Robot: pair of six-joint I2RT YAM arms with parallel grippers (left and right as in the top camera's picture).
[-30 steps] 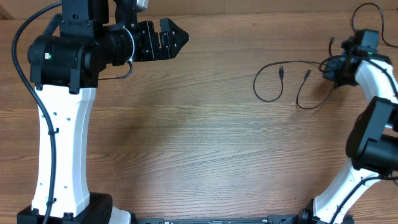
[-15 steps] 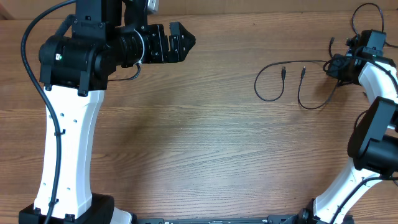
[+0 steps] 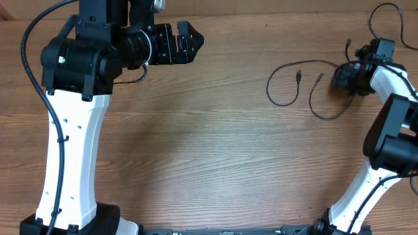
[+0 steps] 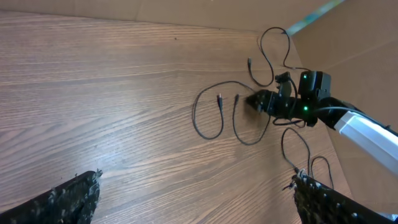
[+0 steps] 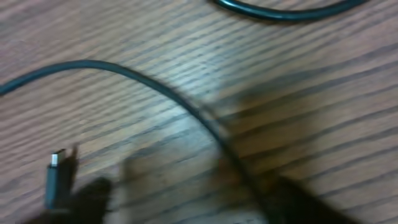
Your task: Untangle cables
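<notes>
While my right gripper [image 3: 344, 77] sits low among the cables [image 3: 267, 89] at two o'clock, its fingers apart and still opening, I'd take one plug end [image 5: 55, 180] and draw it slowly clear of the neighbouring loop. At eleven o'clock, my left gripper [image 3: 196, 40] hangs spread wide, well apart.

Right wrist view blurred; cable [image 5: 93, 63] runs off edges; right gripper [image 3: 339, 77] opening.
</notes>
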